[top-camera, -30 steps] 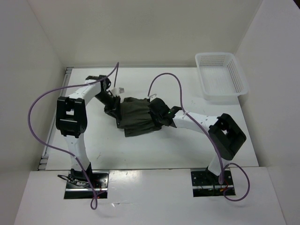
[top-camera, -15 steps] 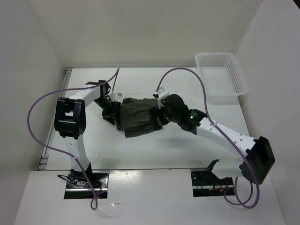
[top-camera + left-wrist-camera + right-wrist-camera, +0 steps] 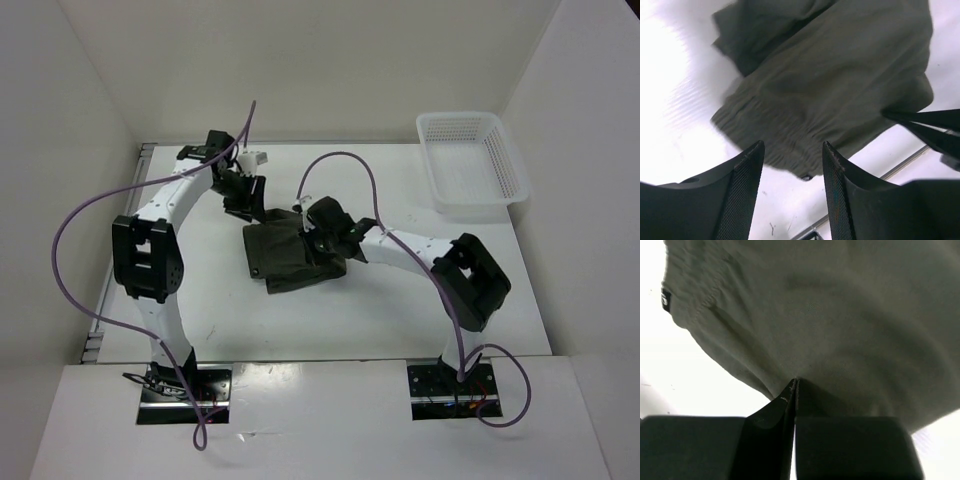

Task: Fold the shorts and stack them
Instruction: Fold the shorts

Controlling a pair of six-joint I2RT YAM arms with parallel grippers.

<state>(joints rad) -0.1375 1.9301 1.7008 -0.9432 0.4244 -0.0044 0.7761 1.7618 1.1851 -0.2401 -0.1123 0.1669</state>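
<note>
One pair of dark olive shorts (image 3: 290, 258) lies bunched in a rough rectangle at the middle of the white bench (image 3: 400, 310), between your two arms. One empty-looking white mesh basket (image 3: 468, 205) sits well apart at the far right corner. Two purple cables (image 3: 75, 215) loop over the arms.

From above, you see the left arm reach along the left side and bend inward. The left pincer (image 3: 243, 200) is at the far left corner of the cloth. The right arm is folded low across the bench, with the right pincer (image 3: 318, 238) on the shorts' right half.

Your left wrist camera shows the gathered waistband (image 3: 765, 130) and the two mesh-faced fingers (image 3: 742, 195) set wide apart above it, with nothing between them.

Only your right wrist camera shows its fingers (image 3: 765, 415) pressed flat together. Creases in the cloth run to their tips, where a fold appears nipped. A small dark label (image 3: 665, 299) marks the waistband's edge at upper left.
</note>
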